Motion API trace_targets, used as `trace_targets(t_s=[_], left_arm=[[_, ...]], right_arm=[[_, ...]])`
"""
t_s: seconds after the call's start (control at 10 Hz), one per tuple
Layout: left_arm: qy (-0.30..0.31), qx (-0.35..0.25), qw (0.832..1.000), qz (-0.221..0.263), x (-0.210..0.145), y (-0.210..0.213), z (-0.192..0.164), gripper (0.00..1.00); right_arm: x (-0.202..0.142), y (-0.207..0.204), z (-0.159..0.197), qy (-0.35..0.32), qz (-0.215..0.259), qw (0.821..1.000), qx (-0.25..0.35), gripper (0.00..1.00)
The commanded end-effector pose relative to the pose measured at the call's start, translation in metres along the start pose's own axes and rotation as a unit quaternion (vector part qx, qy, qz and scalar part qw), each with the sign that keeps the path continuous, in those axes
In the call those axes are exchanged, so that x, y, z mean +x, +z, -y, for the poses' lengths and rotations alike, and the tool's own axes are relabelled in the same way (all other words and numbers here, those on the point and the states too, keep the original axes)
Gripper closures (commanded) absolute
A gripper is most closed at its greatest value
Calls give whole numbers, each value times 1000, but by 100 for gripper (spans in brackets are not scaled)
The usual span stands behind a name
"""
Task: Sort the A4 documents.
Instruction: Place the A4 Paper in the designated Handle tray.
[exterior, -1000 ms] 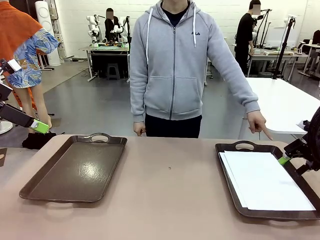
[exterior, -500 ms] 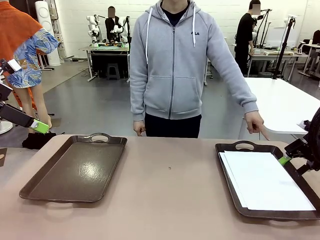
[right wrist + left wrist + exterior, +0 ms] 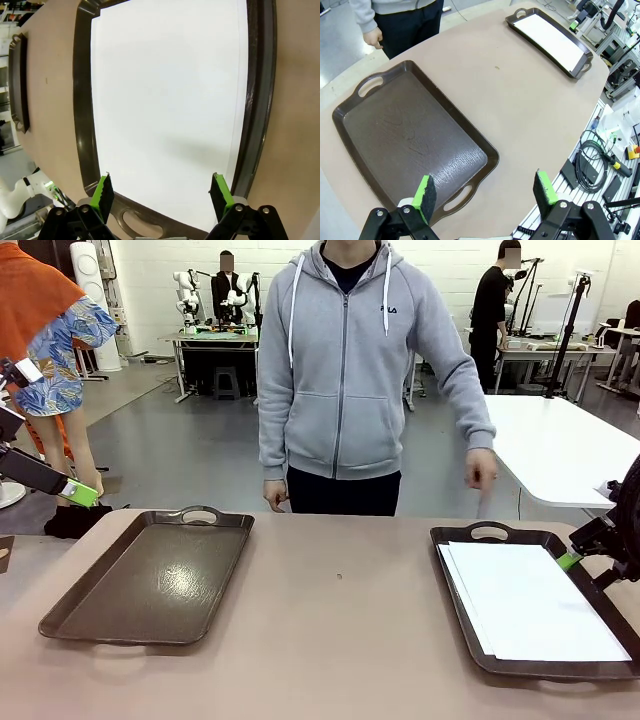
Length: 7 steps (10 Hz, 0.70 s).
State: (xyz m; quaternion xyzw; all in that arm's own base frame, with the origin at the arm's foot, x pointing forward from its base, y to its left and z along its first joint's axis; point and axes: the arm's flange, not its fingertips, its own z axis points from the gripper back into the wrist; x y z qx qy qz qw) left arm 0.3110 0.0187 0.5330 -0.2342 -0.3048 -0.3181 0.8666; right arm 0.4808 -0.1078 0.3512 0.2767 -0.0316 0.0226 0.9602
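My right gripper (image 3: 161,194) hangs with jaws spread wide and empty over the A4 documents (image 3: 530,600), stacked in the right tray (image 3: 460,625). My left gripper (image 3: 485,192) gapes empty over the bare left tray (image 3: 150,580). Beyond, the person's hand (image 3: 481,468) has lifted off its pointing spot; I take that as my cue.

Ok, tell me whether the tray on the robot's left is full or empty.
Empty. The left tray shows only its bare, glossy brown floor; the A4 documents lie stacked in the right tray.
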Motion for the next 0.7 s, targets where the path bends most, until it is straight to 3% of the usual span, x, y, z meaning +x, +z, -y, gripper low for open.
trace_targets(t_s=[0.0,0.6], left_arm=[[-5,-9,1000,5,-1,0,-2,0],[-5,-9,1000,5,-1,0,-2,0]], right_arm=[[0,0,0,1,0,1000,0,0],[0,0,0,1,0,1000,0,0]])
